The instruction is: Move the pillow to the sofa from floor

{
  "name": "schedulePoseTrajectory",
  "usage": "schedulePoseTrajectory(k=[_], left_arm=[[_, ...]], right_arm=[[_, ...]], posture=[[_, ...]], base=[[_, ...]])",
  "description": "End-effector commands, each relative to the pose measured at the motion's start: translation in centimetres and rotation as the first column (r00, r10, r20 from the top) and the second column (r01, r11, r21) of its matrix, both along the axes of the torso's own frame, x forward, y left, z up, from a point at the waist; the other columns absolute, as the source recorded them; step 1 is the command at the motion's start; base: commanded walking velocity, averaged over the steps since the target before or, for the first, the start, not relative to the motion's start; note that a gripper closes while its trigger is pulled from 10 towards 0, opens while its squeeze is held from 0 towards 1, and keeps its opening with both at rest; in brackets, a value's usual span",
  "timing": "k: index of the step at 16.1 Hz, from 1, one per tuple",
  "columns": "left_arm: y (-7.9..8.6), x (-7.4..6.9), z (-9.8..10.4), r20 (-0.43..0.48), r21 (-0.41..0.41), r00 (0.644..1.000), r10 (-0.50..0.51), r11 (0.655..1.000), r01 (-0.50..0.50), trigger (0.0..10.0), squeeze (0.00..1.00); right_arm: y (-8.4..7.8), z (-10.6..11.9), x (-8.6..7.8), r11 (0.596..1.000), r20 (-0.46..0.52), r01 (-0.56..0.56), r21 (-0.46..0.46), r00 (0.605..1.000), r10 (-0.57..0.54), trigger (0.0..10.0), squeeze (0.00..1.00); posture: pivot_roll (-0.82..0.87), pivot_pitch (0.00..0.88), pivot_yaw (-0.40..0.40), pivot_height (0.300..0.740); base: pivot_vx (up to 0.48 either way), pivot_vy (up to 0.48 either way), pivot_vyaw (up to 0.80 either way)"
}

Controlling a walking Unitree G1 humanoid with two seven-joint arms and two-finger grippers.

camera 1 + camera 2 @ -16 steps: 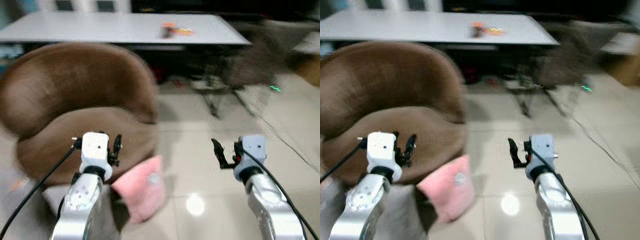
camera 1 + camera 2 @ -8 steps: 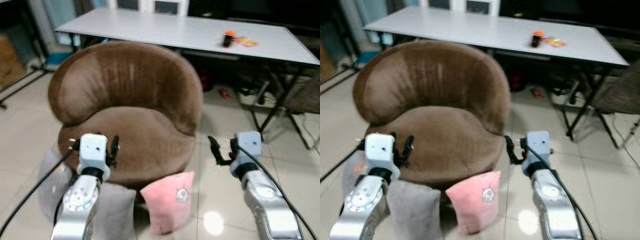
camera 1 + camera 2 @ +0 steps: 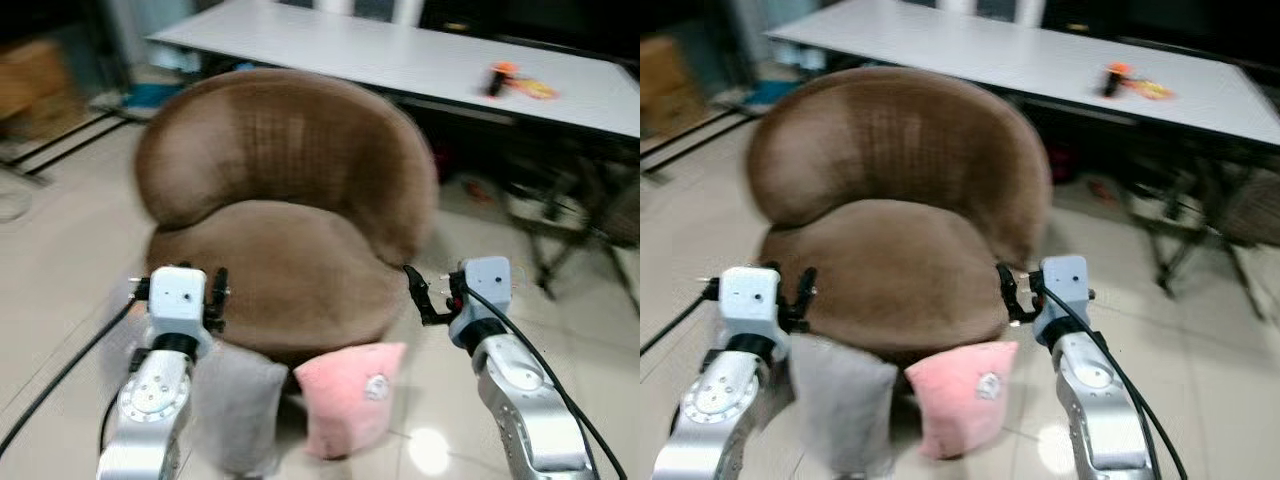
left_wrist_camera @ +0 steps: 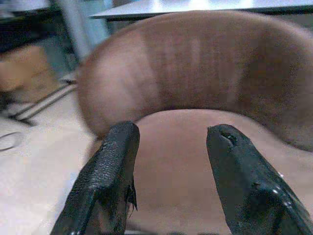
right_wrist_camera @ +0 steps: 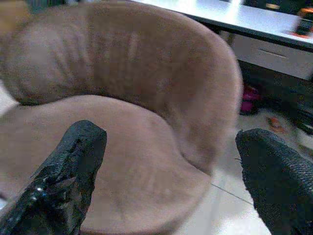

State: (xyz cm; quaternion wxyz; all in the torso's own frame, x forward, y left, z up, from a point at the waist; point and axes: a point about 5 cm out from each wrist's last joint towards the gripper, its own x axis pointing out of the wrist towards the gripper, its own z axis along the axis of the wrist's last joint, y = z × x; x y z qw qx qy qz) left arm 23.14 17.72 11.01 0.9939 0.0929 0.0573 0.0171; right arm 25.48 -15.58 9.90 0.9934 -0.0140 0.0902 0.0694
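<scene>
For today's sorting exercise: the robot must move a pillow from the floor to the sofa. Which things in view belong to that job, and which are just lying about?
Belong to the job:
pink pillow
grey pillow
brown sofa chair
left gripper, open
right gripper, open

Just lying about:
white table
orange items on it
folding chair

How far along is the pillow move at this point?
Nothing is done yet: the pink pillow and a grey pillow stand on the floor against the front of the brown sofa. In hand: left gripper and right gripper hover open and empty, facing the seat. Left: grasp a pillow, lift it, set it on the seat.
</scene>
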Motion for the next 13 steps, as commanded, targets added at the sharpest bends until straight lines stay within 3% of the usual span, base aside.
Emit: schedulePoseTrajectory(k=[1, 11, 13], left_arm=[[-0.41, 0.04, -0.10, -0.001, -0.003, 1.000, -0.007, 1.000, 0.007, 10.0, 0.00], [0.06, 0.43, 0.17, 0.028, 0.009, 1.000, 0.005, 1.000, -0.005, 10.0, 0.00], [0.19, 0.52, 0.31, 0.042, -0.042, 0.999, 0.020, 0.999, -0.018, 10.0, 0.00]], right_arm=[[-0.53, -0.05, 0.17, 1.000, -0.009, 0.018, -0.003, 1.000, -0.018, 10.0, 0.00], [-0.34, -0.28, 0.41, 0.999, -0.018, 0.018, 0.026, 1.000, -0.017, 10.0, 0.00], [-0.35, -0.30, 0.47, 1.000, -0.016, 0.013, 0.012, 1.000, -0.013, 10.0, 0.00]], posture=[[-0.04, 0.000, -0.046, 0.740], [-0.04, 0.000, -0.045, 0.740], [-0.04, 0.000, -0.047, 0.740]], base=[[0.000, -0.435, 0.77], [0.000, -0.447, 0.00], [0.000, 0.000, 0.00]])
